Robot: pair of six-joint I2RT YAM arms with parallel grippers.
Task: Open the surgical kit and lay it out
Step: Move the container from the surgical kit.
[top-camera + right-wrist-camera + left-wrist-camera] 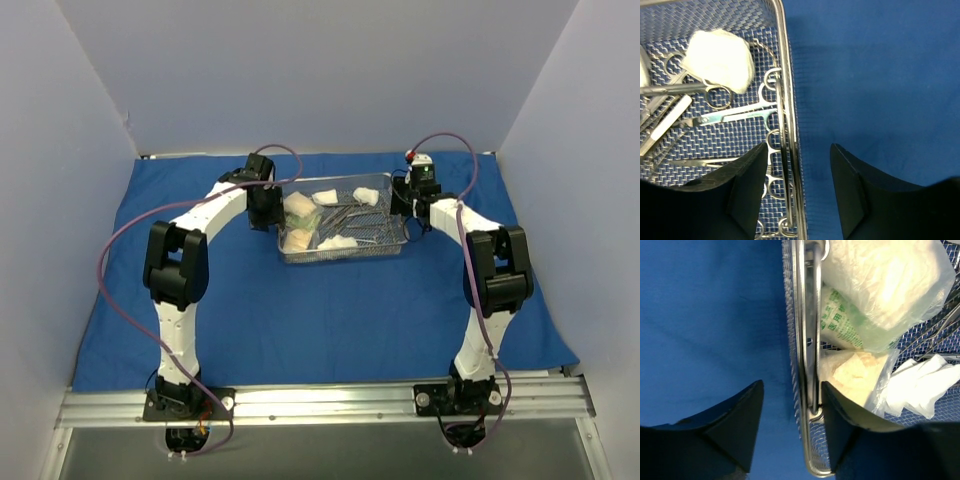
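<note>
Dark fingers (pixel 735 435) of the left gripper (pixel 791 385) are seen spread, 1 on each side of the left end rim of the wire-mesh tray (pixel 801 315), with nothing pinched. Over at the opposite end rim, the right gripper (pixel 797 146) is likewise held apart, astride it. On the blue cloth (pixel 300 320), the tray's long axis is laid crosswise between the 2 arms, gauze (pixel 720 52) and steel instruments (pixel 735 116) inside; an end-to-end lift is judged next.

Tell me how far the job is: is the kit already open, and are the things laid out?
Done: the cloth lies spread flat and the tray stands uncovered on it. In hand: the left gripper and right gripper each straddle one end wall of the tray, jaws open, no grip yet. To do: the tools, gauze and packets all lie in the tray; none is laid out on the cloth.
</note>
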